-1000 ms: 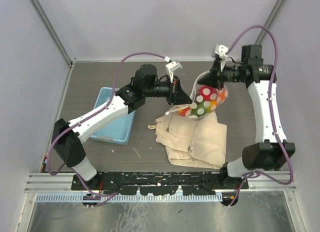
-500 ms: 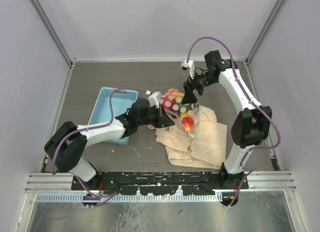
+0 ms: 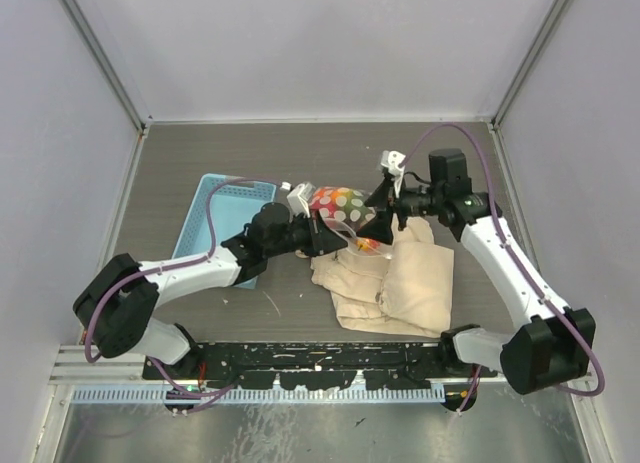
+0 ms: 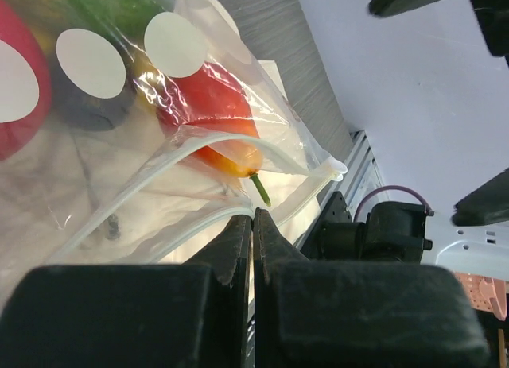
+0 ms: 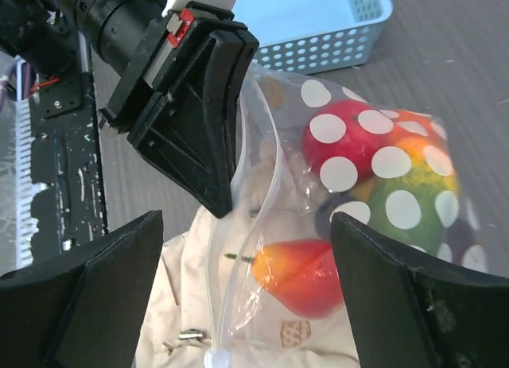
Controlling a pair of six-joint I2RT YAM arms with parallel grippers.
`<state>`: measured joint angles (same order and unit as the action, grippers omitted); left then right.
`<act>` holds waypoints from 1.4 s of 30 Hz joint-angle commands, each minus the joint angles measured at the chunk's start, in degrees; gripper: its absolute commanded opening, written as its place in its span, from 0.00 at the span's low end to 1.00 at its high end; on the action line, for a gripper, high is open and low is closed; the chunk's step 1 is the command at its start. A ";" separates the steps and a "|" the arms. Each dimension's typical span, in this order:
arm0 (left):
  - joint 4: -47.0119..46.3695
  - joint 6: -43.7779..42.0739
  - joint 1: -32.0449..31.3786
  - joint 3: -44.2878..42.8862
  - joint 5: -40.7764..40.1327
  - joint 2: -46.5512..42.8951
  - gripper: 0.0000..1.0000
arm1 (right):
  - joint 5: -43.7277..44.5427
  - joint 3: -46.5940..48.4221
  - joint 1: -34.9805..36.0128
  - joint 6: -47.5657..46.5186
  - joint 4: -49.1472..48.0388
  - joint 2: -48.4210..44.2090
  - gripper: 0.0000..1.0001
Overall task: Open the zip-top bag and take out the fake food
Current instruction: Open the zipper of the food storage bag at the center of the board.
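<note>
The left hand (image 4: 253, 218) grips the zip-top bag (image 3: 338, 205) at its mouth. The right hand (image 3: 383, 218) is open just beside it.

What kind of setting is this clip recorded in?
Probably a robot lab test cell: plain white walls enclose a dark tabletop, and two robot arms are bolted to a metal rail.
</note>
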<state>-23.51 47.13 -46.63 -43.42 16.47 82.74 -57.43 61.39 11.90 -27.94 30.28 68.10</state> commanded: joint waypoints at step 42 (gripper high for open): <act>25.05 -1.03 -1.07 -0.06 -22.34 -13.86 0.00 | 25.59 8.36 7.75 12.34 -14.23 0.79 0.01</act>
<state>-10.87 48.49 -48.58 -38.92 2.39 70.78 -25.67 65.93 24.18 -20.80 20.58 70.59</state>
